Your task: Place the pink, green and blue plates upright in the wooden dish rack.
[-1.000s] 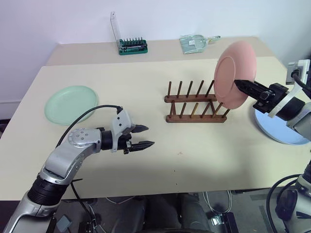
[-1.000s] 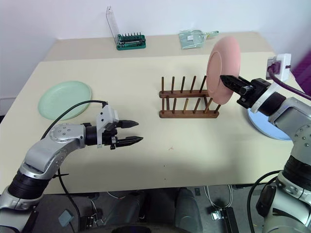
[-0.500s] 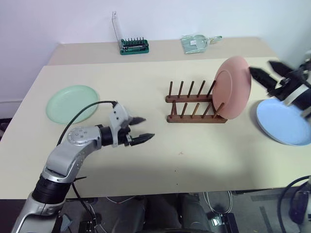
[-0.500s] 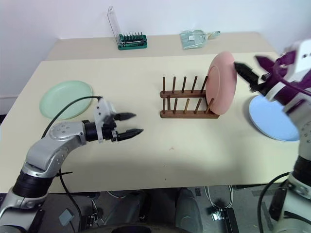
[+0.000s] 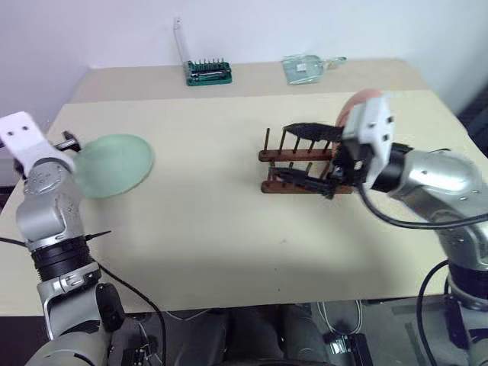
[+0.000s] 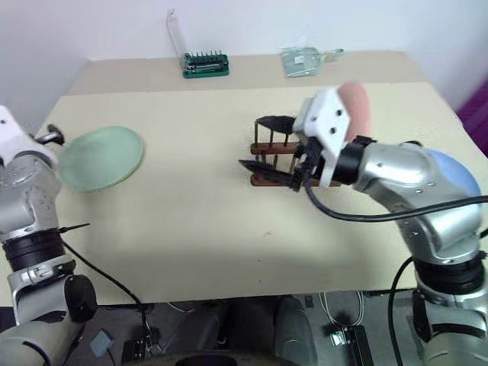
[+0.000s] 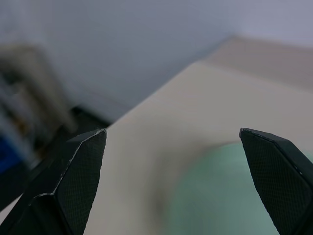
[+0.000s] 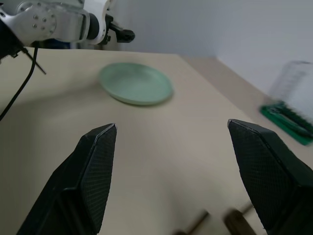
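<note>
Table [image 6: 191,221], blue plate [image 6: 457,174] behind right arm

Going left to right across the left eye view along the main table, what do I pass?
green plate → wooden dish rack → right gripper, open in front of the rack → pink plate, mostly behind the right wrist.

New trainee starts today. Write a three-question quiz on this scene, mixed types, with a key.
1. True or false: the green plate lies flat on the table.
2. Which plate already stands in the rack? A pink, B green, C blue.
3. Fill in: both the left gripper and the right gripper are ____.

Key: 1 true. 2 A, the pink plate. 3 open.
</note>
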### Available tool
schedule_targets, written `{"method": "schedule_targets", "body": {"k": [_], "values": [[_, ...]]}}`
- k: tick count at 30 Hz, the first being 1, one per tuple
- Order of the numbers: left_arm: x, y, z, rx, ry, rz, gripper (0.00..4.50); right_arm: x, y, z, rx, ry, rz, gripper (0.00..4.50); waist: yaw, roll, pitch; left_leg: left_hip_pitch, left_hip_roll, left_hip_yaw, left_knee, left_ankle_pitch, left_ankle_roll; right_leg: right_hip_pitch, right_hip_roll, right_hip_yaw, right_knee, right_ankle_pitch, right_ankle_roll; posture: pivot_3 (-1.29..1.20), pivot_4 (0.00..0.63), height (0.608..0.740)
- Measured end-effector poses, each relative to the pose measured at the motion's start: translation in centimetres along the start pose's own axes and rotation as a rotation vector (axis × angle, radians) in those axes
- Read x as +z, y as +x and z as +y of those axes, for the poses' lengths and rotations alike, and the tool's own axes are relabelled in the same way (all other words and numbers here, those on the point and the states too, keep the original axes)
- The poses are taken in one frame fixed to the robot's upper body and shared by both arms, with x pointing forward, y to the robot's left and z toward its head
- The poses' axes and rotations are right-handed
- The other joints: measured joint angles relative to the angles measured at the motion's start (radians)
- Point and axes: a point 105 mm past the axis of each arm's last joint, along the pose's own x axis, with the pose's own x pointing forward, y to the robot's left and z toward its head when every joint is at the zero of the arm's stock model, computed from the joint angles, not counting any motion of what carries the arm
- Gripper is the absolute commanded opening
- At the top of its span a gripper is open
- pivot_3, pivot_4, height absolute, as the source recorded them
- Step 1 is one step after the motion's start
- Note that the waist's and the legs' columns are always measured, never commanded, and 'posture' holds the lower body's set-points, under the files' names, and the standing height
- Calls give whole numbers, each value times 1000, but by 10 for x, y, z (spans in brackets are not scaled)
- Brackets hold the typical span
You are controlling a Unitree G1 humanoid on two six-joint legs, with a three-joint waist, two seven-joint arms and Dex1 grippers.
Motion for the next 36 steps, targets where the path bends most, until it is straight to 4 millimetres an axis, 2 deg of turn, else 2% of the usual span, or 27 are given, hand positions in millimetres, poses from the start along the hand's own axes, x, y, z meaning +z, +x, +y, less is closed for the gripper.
{"method": "schedule_targets", "body": {"k": [4,7,8,10,11,16,17,20,22,23,25,28,30,33,36], "values": [[-37,-4,-9,-99,30,188,4478,-12,8,11,37,18,12,3700,13,-1,0,0,0,-2,0,1,-1,0,0,-1,1,0,0,0,150,735],[-52,-8,-15,-136,30,276,4478,-20,11,19,60,49,18,3700,7,-1,0,1,1,-1,0,1,-2,0,1,-1,2,0,0,0,150,735],[-57,-9,-17,-148,27,299,4239,-21,11,20,62,53,19,3700,5,-1,0,1,2,-1,0,1,-2,0,1,-1,2,0,0,0,150,735],[-67,-12,-25,-187,-18,357,3598,-22,12,23,61,55,23,3700,5,-1,-1,1,2,-1,-1,1,-2,-1,1,-1,2,0,0,0,150,735],[-72,-13,-29,-205,-38,384,3086,-23,12,26,65,58,23,3700,5,-1,-1,1,2,-1,-1,1,-2,-1,1,-1,2,0,0,0,150,735],[-70,-11,-27,-167,-110,390,448,-30,14,30,54,52,52,3700,8,-1,-1,2,2,0,0,1,-3,0,1,-1,2,0,-1,0,150,735],[-67,-10,-27,-164,-128,375,37,-31,14,29,44,51,59,3700,8,-2,-1,2,2,0,0,1,-3,0,1,-1,2,0,-1,0,150,735],[-49,-8,-40,-226,-94,286,37,-36,14,25,11,16,88,3700,10,-2,-1,2,2,0,0,1,-3,0,1,-1,2,0,-1,0,150,735],[-29,-15,-70,-381,-52,168,0,-42,17,18,-20,-29,125,4227,14,-2,-1,1,1,0,0,1,-3,1,0,-2,1,1,-1,0,150,735],[-16,-25,-91,-484,-31,96,0,-45,18,13,-35,-64,147,4484,15,-2,-1,1,1,0,1,1,-3,1,0,-2,1,1,-1,0,150,735],[7,-48,-126,-651,-8,-16,0,-50,18,8,-44,-140,187,4484,12,-3,-1,1,1,0,1,1,-3,1,0,-2,1,1,-1,0,150,735],[42,-85,-166,-848,-4,-150,0,-56,24,-4,-75,-337,242,4484,-6,-3,-1,1,2,3,-1,1,-3,-1,0,-1,1,1,-1,0,150,735],[60,-111,-186,-953,-31,-208,0,-52,33,-18,-118,-479,248,4484,-23,-3,-1,1,3,4,-1,1,-3,-2,0,-1,1,1,-1,0,150,735],[72,-145,-208,-1084,-44,-236,0,-47,45,-34,-167,-646,252,4484,-33,-3,-1,2,3,5,-2,1,-3,-2,1,-1,1,1,-1,0,150,735],[70,-162,-219,-1144,-50,-200,0,-54,50,-44,-197,-751,284,4484,-39,-3,-1,2,3,5,-2,1,-2,-2,1,-1,1,1,-1,0,150,735]]}}
